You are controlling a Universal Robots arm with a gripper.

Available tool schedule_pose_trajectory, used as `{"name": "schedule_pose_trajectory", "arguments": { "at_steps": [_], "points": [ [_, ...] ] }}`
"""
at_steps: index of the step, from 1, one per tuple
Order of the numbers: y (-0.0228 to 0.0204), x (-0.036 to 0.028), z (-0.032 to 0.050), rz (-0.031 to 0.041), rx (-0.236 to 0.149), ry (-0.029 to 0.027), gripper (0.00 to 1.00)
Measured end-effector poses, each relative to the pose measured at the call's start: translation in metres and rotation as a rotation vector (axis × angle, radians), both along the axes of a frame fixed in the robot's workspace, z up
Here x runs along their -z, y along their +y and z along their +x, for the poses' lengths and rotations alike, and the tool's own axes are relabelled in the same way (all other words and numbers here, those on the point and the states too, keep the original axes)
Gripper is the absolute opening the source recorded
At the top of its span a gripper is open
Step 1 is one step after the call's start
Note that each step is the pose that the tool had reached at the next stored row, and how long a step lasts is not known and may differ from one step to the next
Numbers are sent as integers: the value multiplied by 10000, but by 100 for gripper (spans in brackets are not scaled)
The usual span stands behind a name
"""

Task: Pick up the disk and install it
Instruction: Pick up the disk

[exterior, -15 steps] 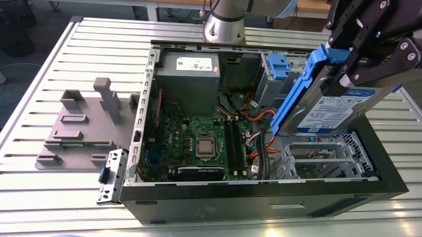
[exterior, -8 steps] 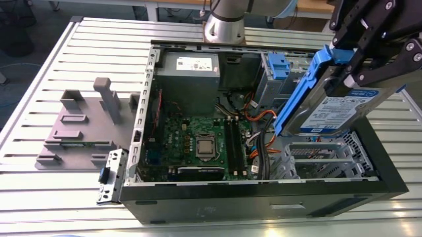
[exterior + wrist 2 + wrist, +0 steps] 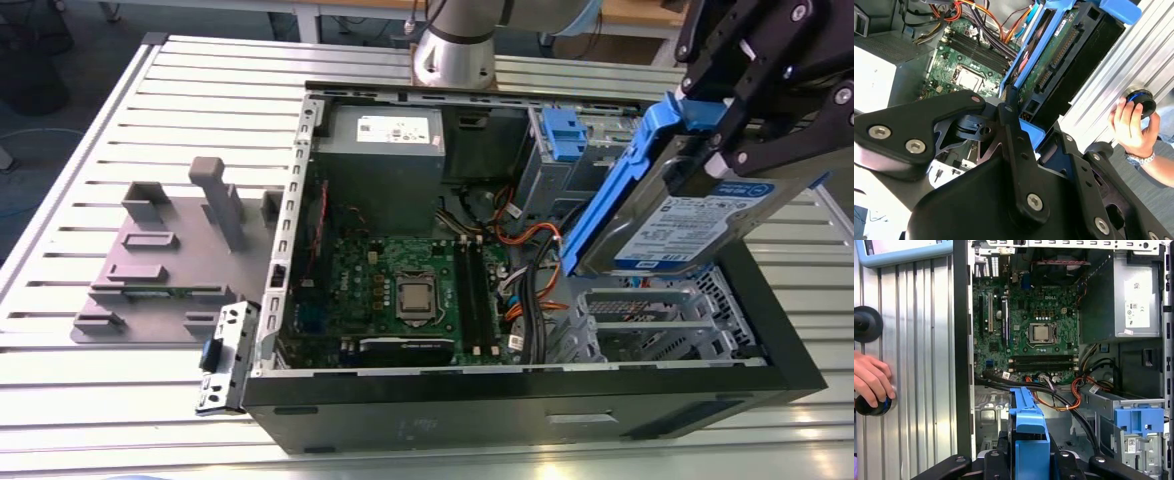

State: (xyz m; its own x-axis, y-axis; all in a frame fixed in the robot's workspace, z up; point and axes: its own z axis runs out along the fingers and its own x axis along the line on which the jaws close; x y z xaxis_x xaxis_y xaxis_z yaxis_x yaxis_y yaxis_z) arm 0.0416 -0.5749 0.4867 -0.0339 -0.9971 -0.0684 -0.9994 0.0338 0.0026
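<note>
The disk [image 3: 681, 225] is a silver-grey drive with a white-and-blue label and blue rails. It hangs tilted above the open computer case [image 3: 534, 385], on the exterior view's right, over the metal drive cage [image 3: 654, 320]. My gripper [image 3: 721, 160] is shut on its upper end. The second wrist view shows the disk's green underside [image 3: 1054, 55] between my black fingers [image 3: 1011, 130]. In the first wrist view its blue rail [image 3: 1029, 432] sticks out ahead of the gripper [image 3: 1029, 465], toward the case's inside.
Inside the case lie the motherboard [image 3: 414, 290], a grey power supply [image 3: 387, 140], cables and another blue caddy [image 3: 565, 135]. A grey fixture [image 3: 174, 260] stands on the slatted table at the exterior view's left. A person's hand [image 3: 871, 382] rests on a black knob beside the case.
</note>
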Motion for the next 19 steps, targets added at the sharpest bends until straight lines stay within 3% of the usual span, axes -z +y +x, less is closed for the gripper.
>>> {"name": "schedule_pose_trajectory", "arguments": {
  "at_steps": [19],
  "points": [
    [-3,5,115,1,0,0,36]
  ]
}}
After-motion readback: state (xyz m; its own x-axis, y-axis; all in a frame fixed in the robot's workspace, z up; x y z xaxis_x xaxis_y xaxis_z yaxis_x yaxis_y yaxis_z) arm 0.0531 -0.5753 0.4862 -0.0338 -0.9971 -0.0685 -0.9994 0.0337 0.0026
